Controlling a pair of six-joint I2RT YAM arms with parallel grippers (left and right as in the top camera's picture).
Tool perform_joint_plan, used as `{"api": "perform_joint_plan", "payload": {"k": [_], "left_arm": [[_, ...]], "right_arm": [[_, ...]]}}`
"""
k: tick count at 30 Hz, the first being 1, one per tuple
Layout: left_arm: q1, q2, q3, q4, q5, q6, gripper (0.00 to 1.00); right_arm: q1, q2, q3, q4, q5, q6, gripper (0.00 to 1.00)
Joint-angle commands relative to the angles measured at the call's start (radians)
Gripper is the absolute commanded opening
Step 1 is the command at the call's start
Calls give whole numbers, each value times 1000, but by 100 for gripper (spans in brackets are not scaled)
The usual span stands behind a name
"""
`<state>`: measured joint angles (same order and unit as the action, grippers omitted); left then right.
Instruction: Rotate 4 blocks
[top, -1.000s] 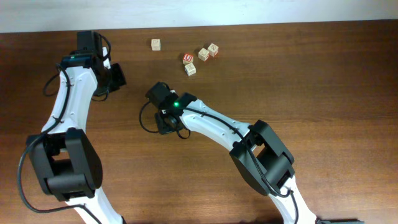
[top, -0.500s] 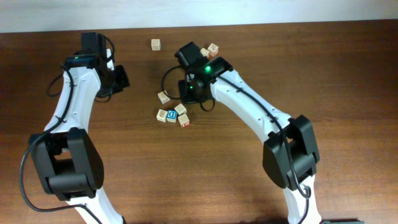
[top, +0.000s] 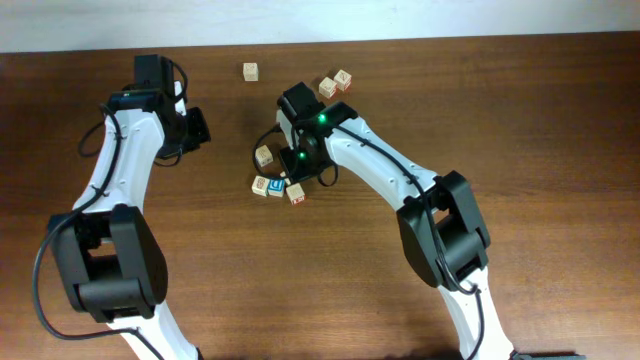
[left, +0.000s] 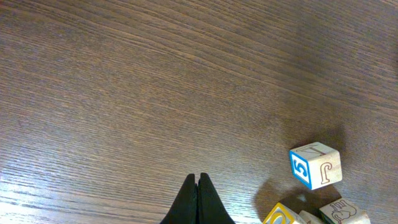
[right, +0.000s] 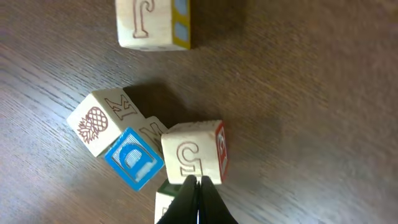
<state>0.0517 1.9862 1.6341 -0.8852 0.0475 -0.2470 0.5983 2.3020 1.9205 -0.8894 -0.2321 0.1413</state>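
Several wooden blocks lie grouped mid-table: a pale one set apart, a pale one, a blue-faced one and a red-sided one. My right gripper hangs over the group and partly covers another pale block. In the right wrist view its shut tips touch the near edge of a pale block with a red side, beside the blue-faced block and a pineapple block. My left gripper is shut and empty, left of the group.
Three more blocks lie at the back: one alone and a pair. The left wrist view shows a block with a blue 5 face and a yellow-edged block to the right of my fingers.
My right arm swung from over the block group to just behind and right of it, then came back down over the group. The left arm has hardly moved.
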Motion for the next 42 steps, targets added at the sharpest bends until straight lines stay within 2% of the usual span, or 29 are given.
{"api": "perform_joint_plan", "payload": {"k": [1, 8, 14, 23, 33, 37, 39, 42], "left_arm": [[0, -2, -10, 7, -3, 16, 0], [0, -2, -10, 6, -3, 16, 0], [0, -2, -10, 5, -3, 16, 0], [0, -2, -10, 5, -3, 16, 0], [0, -2, -10, 5, -3, 16, 0], [0, -2, -10, 6, -3, 16, 0], [0, -2, -10, 6, -3, 16, 0], [0, -2, -10, 5, -3, 16, 0]], "right_arm": [[12, 21, -3, 13, -23, -53, 5], [10, 46, -3, 31, -11, -37, 4], [3, 46, -3, -14, 200, 195, 4], [-39, 46, -2, -158, 157, 313, 4], [-56, 40, -2, -284, 108, 324, 4], [-66, -8, 19, -286, -20, 186, 4], [-54, -6, 18, -303, -92, 176, 4], [0, -5, -2, -301, -99, 185, 4]]}}
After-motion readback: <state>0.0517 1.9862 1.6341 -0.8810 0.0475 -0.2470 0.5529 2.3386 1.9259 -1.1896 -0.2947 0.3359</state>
